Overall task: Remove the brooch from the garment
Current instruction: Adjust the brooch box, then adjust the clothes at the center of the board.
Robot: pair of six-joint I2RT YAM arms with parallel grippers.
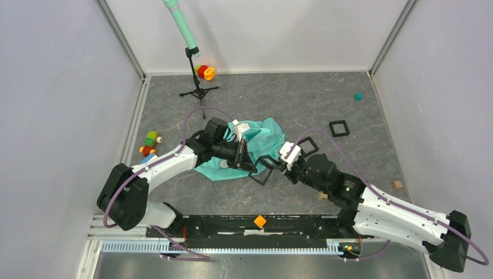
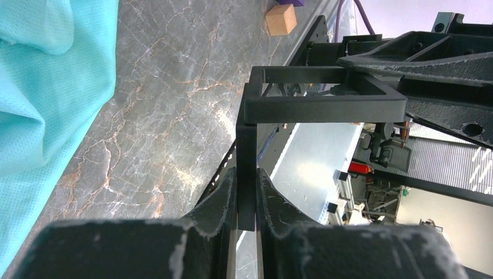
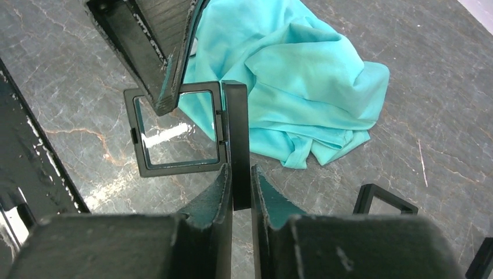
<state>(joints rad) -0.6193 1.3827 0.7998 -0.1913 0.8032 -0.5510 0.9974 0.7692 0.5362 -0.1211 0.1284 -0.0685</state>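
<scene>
Turquoise-green cloth, the garment (image 1: pixel 264 135), lies crumpled on the grey marbled table (image 1: pixel 302 99), close beyond both sets of fingertips. Seen from the right wrist, it spreads ahead and to the right of the fingers. Seen from the left wrist, it fills the space to the fingers' left.

Between the two arms is a black double frame (image 3: pixel 174 168), two square halves meeting along one edge, one of them with a clear window. The left gripper (image 2: pixel 247 180) is clamped on the rim of one half. The right gripper (image 3: pixel 240 177) pinches the other half, seen edge-on as a thin bar, with both pads against it.

A spare black frame (image 3: pixel 383 200) lies on the table to the right of the right fingers. A small wooden block (image 2: pixel 281 19) sits beyond the left fingertips.
</scene>
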